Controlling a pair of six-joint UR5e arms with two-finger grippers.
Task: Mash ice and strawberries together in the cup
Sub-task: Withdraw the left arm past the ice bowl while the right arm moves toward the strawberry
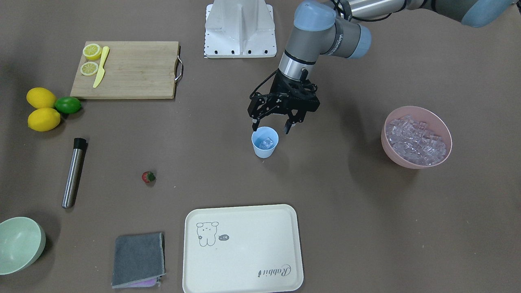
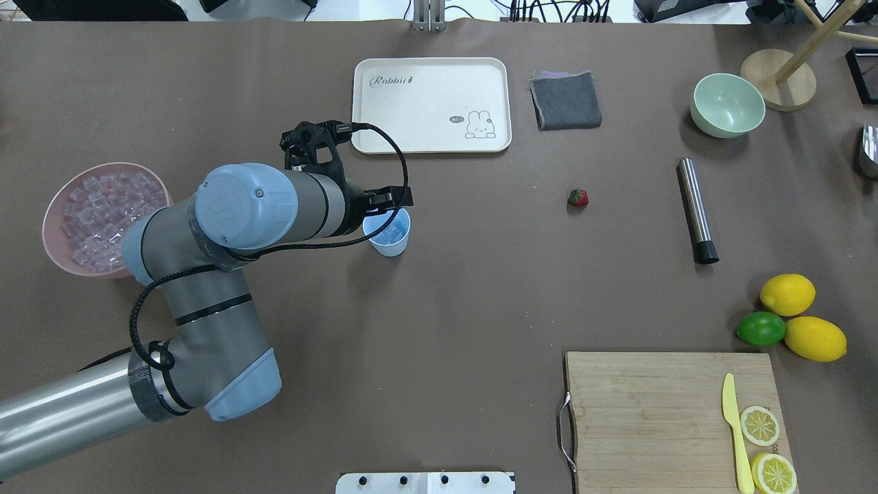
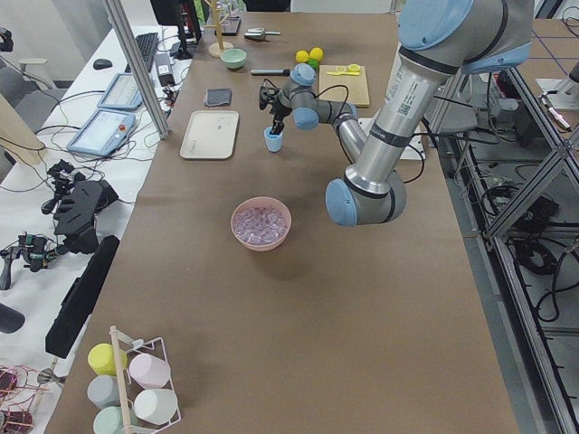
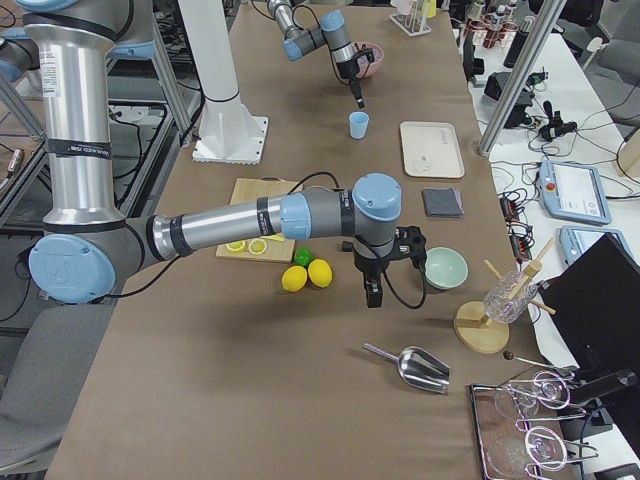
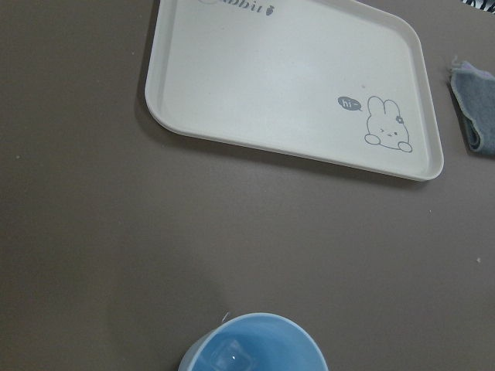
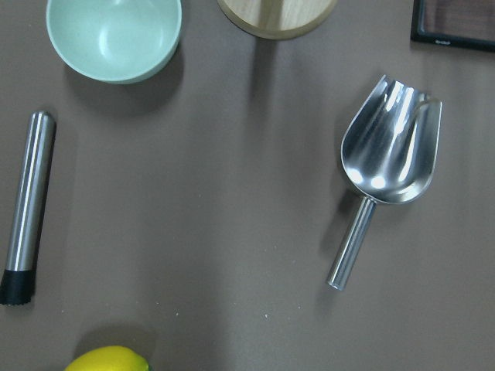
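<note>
Okay, early days. Got ice (image 1: pixel 266 142) down in cup (image 1: pixel 265 150), mid-table. Left gripper (image 1: pixel 271 124) just above rim, spread wide, holding nothing. Left to do: strawberry (image 1: pixel 148 176), lying loose on table well apart from cup; then mashing, muddler (image 1: pixel 73 172) untouched. Front view alone catching spread jaws; overhead burying most of them under wrist. Left wrist view giving cup rim and tray (image 5: pixel 294 77). Right gripper (image 4: pixel 375 290) only in side view, near lemons (image 4: pixel 308 272): spread wide.
</note>
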